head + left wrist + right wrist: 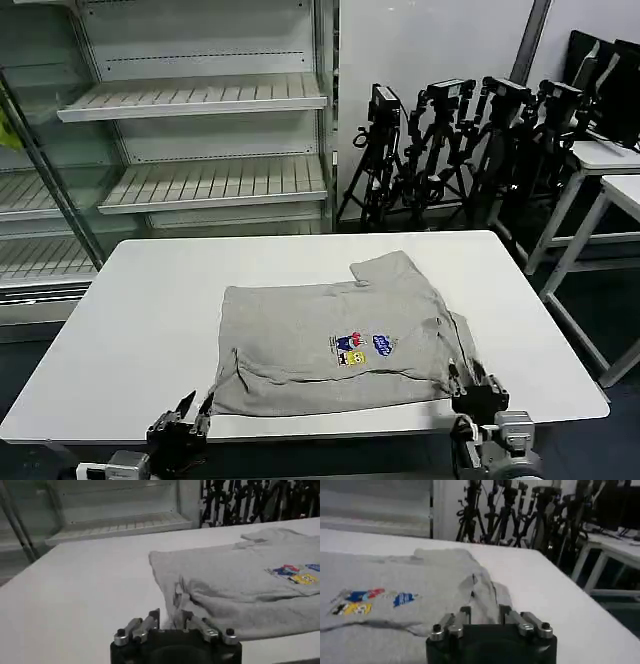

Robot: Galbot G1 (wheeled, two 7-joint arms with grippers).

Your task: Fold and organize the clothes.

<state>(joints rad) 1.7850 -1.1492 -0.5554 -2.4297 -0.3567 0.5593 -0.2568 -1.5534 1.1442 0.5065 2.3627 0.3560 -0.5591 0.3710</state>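
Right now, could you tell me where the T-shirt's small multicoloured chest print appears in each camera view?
Head view: the chest print sits right of centre on the T-shirt, towards the near table edge.
Left wrist view: at the right edge.
Right wrist view: at the left.
Shared landmark: the tripods behind the table.

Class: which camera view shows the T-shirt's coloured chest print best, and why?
The head view: the chest print faces the camera, seen whole on the T-shirt. Both wrist views catch it at a low slant, off to one side.

Soft grey cloth T-shirt (340, 340), seemingly matt table (150, 300)
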